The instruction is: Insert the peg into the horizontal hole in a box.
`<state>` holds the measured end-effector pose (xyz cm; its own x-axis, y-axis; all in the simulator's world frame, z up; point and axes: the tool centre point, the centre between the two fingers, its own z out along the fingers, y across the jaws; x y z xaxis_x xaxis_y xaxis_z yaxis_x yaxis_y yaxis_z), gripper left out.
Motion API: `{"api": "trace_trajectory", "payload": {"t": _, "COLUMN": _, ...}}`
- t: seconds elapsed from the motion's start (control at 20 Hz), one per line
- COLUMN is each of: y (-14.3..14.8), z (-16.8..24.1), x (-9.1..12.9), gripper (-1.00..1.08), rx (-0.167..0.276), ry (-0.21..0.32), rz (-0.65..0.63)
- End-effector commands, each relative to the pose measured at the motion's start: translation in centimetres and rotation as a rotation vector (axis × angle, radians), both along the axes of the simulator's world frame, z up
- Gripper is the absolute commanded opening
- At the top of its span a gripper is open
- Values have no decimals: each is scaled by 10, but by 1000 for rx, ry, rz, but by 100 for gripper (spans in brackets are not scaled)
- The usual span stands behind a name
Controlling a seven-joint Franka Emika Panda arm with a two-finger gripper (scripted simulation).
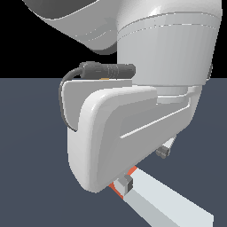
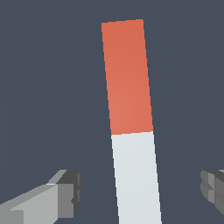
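The peg (image 2: 131, 131) lies flat on the dark floor, with one end part red-orange and the rest pale grey-white. In the exterior view the peg (image 1: 170, 205) runs toward the lower right, and its red end is mostly hidden under my hand. My gripper (image 2: 140, 192) is open and straddles the pale part just past the red section. One finger (image 2: 65, 192) and the other finger (image 2: 213, 189) stand well clear of the peg's sides. In the exterior view the gripper (image 1: 145, 168) is low over the peg. The box is almost wholly hidden behind my hand in the exterior view, and the hole is out of view.
The arm's white hand and wrist (image 1: 128, 128) fill most of the exterior view and hide the floor behind them. Dark grey floor (image 2: 43, 87) surrounds the peg.
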<state>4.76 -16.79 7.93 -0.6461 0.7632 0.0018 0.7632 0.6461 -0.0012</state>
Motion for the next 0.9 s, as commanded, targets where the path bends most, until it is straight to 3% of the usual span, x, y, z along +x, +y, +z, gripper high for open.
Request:
{"api": "trace_trajectory", "payload": {"t": 0.0, "y": -6, "z": -4, "x": 6, "gripper": 100, "rx": 0, "ry": -1, "rz": 36}}
{"api": "trace_trajectory", "payload": {"t": 0.85, "y": -16, "z": -9, "x": 18, "gripper": 100, "rx": 0, "ry": -2, "rz": 92}}
